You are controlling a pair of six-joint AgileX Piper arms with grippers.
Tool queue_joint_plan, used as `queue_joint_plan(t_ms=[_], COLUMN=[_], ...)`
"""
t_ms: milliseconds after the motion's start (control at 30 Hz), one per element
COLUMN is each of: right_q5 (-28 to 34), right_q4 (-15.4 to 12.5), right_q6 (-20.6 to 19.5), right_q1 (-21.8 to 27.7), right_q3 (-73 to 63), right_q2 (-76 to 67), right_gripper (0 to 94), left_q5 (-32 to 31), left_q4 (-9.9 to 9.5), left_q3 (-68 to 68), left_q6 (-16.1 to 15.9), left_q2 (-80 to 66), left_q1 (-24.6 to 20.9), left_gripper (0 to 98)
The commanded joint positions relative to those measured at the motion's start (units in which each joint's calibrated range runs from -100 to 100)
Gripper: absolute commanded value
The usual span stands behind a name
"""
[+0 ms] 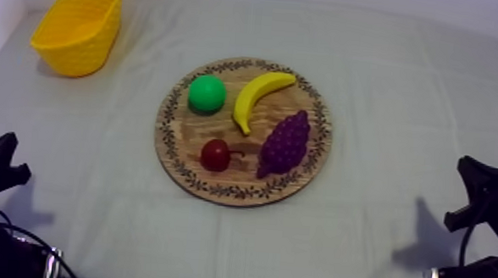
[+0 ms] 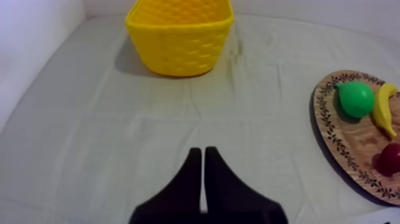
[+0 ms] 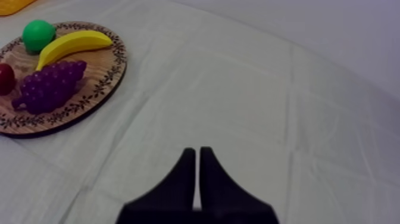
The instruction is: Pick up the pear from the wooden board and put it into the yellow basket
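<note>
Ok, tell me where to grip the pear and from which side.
Grip the pear across its round body, probably from above with the left gripper. It sits near the wooden board's rim on the yellow basket's side; the banana lies close on the other side, so keep clear of that flank.

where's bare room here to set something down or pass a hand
Free: the cloth right of the wooden board, the strip between board and yellow basket, and the stretch on the board's near side. Crowded: the board itself, where pear, banana, grapes and small red fruit sit close together.
</note>
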Motion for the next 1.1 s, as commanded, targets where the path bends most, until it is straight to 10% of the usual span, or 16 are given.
queue_joint_plan(t_ms=[0, 367, 733, 1067], right_q5=[0.02, 0.02, 0.02, 0.02], right_q4=[-0.01, -0.01, -0.01, -0.01], right_q6=[-0.03, -0.03, -0.01, -0.01], right_q1=[-0.01, -0.01, -0.01, -0.01], right_q3=[-0.05, -0.05, -0.05, -0.05], right_q2=[-0.04, -0.04, -0.04, -0.04], right_gripper=[0.4, 0.4, 0.4, 0.4], left_q5=[0.01, -0.56, -9.12, 1.59], left_q4=[0.00, 1.06, 7.47, 10.77], left_q3=[0.00, -0.04, -1.33, -16.59], left_q6=[-0.23, -1.19, -4.23, -3.53], left_q2=[-0.01, 0.35, 13.46, 31.16], left_q1=[0.04, 2.61, 5.84, 5.55], left_gripper=[0.0, 0.0, 0.0, 0.0])
